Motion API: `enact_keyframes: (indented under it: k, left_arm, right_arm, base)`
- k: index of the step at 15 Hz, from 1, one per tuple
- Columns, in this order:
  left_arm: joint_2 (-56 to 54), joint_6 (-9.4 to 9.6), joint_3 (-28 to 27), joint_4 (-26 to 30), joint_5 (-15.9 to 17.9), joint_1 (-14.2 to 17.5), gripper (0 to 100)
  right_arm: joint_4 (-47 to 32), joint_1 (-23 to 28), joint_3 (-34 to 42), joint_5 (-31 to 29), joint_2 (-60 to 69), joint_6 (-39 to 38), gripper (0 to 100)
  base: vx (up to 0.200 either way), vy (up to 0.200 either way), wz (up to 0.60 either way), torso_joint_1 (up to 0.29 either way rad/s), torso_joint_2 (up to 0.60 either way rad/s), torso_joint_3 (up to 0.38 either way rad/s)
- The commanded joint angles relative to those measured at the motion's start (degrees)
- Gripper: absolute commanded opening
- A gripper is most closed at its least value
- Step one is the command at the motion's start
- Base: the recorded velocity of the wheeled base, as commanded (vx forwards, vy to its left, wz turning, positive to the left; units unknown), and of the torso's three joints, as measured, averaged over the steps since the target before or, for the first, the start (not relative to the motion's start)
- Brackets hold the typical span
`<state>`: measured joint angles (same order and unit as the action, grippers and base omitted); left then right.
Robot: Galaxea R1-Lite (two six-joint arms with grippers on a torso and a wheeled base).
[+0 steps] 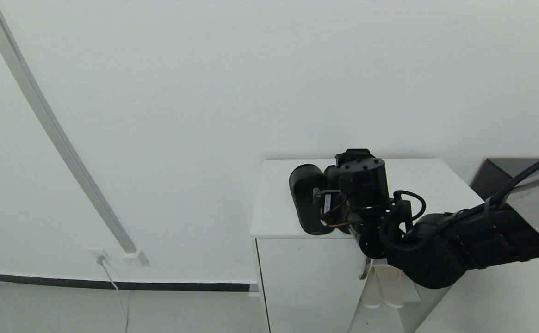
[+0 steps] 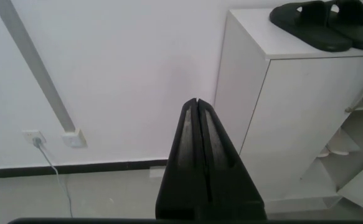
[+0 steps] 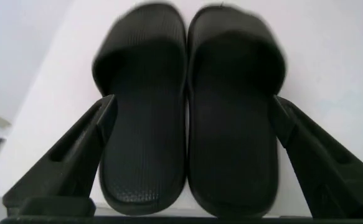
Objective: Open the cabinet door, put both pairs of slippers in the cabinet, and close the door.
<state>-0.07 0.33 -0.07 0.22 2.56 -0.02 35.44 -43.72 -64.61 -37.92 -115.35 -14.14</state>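
At the far left a pale trunking strip [image 1: 56,134] ran slantwise down the white wall [image 1: 269,69] to a small box near the floor. Just left of that box sat a wall socket [image 1: 98,255], with a thin cable [image 1: 117,291] hanging from it. A black skirting band [image 1: 112,283] lined the foot of the wall.

The left gripper [image 2: 197,101] hung low, left of the cabinet and apart from it. Its two fingers were pressed flat together with nothing between them.

The white cabinet [image 1: 306,277] stood against the wall right of centre. Its left front panel was closed, with a metal handle [image 1: 365,269] at that panel's right edge. On the cabinet's top [image 1: 274,208] the pair of black slippers [image 1: 305,199] lay side by side and touching, near the front edge.

The right gripper [image 3: 193,102] was over that pair with its fingers spread wide, one finger on each outer side of the slippers. Whether the pads touched the rubber could not be told.

Right of the handle the cabinet was open, and a pair of white slippers [image 1: 382,287] lay together on a shelf inside. Farther right a white panel [image 1: 482,300], seemingly the open door, angled toward the near side. A dark grey block [image 1: 496,175] stood behind it at the wall.
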Motion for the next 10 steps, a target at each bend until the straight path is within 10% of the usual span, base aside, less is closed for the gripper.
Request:
enact_keyframes:
  k: [1,10]
  left_arm:
    - [0.1,-0.15,0.0,0.0,0.0,0.0,0]
    - [0.1,-0.68,0.0,0.0,-1.0,0.0,0]
  right_arm:
    - [1.7,-0.1,1.1,0.2,-2.2,1.4,100]
    - [2.5,5.1,-11.2,5.1,-12.4,4.2,100]
  base:
    - [0.000,0.000,0.00,0.000,0.00,0.000]
    - [0.000,0.000,0.00,0.000,0.00,0.000]
